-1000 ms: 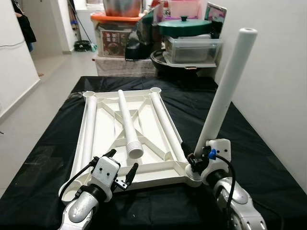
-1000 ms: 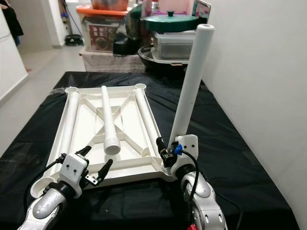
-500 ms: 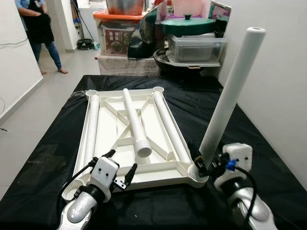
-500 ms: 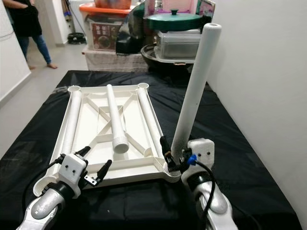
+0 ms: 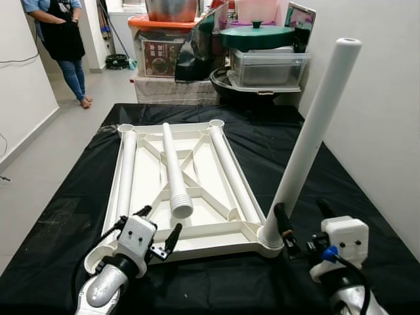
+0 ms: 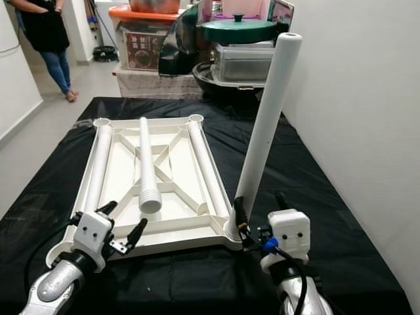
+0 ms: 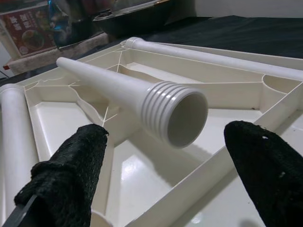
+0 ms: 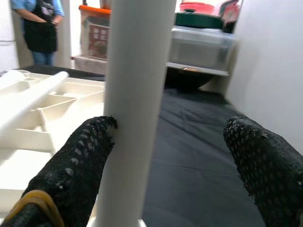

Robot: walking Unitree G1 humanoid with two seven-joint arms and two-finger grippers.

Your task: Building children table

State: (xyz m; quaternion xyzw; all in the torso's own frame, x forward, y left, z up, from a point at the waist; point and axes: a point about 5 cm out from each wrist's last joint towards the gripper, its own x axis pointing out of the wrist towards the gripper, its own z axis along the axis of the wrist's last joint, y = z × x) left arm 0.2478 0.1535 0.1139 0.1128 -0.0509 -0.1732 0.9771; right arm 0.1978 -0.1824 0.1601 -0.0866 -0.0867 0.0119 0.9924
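So far: one long white plastic leg tube (image 5: 308,141) standing upright in near right corner socket of inverted white ribbed plastic tabletop (image 5: 147,180); three tubes lying loose on tabletop, sockets unfilled. Right gripper (image 5: 302,226) spread wide, released beside upright leg. Left gripper (image 5: 159,228) spread wide facing threaded middle tube (image 7: 142,97).

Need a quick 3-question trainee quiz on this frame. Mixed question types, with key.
1. True or false: the right hand is shut on the upright white plastic table leg.
2. How many loose white legs lie flat in the upturned white plastic tabletop?
3. The threaded end of the middle lying leg points toward: A) the left hand; B) the right hand; C) away from the robot.

Key: 1 false, it is open; 2 three; 3 A.
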